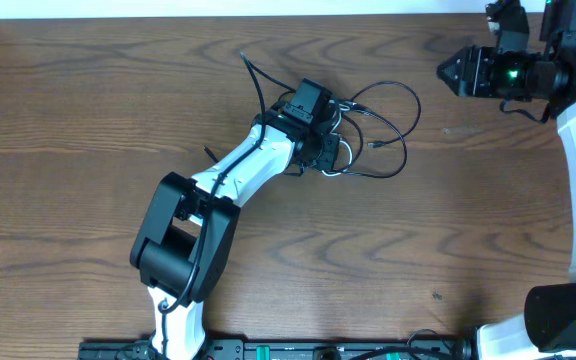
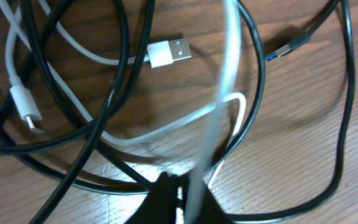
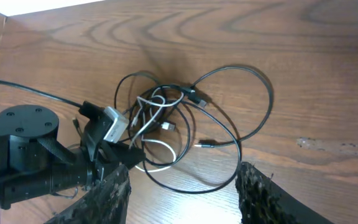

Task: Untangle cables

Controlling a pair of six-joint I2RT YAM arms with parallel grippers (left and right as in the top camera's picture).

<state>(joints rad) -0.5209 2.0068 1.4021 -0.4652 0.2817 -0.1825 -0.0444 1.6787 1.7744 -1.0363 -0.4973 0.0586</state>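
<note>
The cables lie in one tangle (image 1: 368,135) at mid-table: thin black loops (image 3: 253,93) and a white cable (image 2: 166,127) woven through them. My left gripper (image 1: 328,150) is down in the tangle. In the left wrist view its jaws (image 2: 188,190) are shut on a strand of the white cable, which rises blurred close to the camera. A white USB plug (image 2: 166,53), a small white plug (image 2: 27,106) and a black plug (image 2: 284,48) lie on the wood. My right gripper (image 1: 448,70) is open and empty, held off to the right of the tangle, with fingers wide apart (image 3: 185,199).
The wooden table (image 1: 88,100) carries only the tangle. The left arm (image 1: 238,165) stretches diagonally from the front edge to the tangle. The right arm's base (image 1: 568,310) stands at the front right. A thicker black cord (image 3: 30,90) runs along the left arm.
</note>
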